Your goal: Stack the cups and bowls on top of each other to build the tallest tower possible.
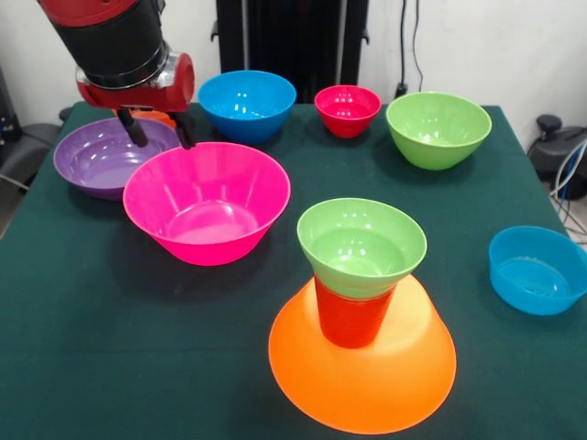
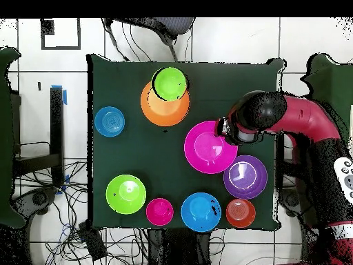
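green cloth covers the table; near its front edge the tower [image 1: 362, 357] has 1 orange bowl rim down, 1 cup [image 1: 353, 316] and 1 small green bowl [image 1: 361, 246] upright. my gripper [image 1: 158, 130], parted and empty, hangs over the pink bowl's [image 1: 207, 202] left rim, mouth up. light, slick, stiff, i judge; grip that rim.

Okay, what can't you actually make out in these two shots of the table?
- Small orange bowl: in the front view the gripper and arm cover nearly all of it; the overhead view shows it whole.
- Orange-red cup: hidden in the overhead view under the small green bowl.
- Large pink bowl: the gripper's fingers stand apart at its rim, but neither view shows whether they touch it.
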Robot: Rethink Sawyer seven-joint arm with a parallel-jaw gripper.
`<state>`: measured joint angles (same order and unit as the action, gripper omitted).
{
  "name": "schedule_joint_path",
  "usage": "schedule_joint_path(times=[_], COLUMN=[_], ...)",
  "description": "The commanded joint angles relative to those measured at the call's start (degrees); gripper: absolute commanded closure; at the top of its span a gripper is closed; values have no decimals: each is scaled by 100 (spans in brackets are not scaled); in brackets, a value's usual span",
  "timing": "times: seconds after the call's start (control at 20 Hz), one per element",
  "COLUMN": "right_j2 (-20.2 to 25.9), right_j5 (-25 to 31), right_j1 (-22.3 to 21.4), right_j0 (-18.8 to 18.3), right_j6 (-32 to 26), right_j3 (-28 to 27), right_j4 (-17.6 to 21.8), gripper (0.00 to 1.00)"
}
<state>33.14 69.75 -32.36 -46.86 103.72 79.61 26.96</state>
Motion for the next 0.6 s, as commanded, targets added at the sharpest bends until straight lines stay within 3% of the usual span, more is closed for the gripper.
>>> schedule_joint_path(times=[0.05, 0.6], right_j2=[388, 666], right_j5=[-212, -100], right_j1=[338, 406], right_j0=[-82, -320], right_j6=[-2118, -2489], right_j3=[425, 652], right_j4=[457, 575], gripper=[0, 0])
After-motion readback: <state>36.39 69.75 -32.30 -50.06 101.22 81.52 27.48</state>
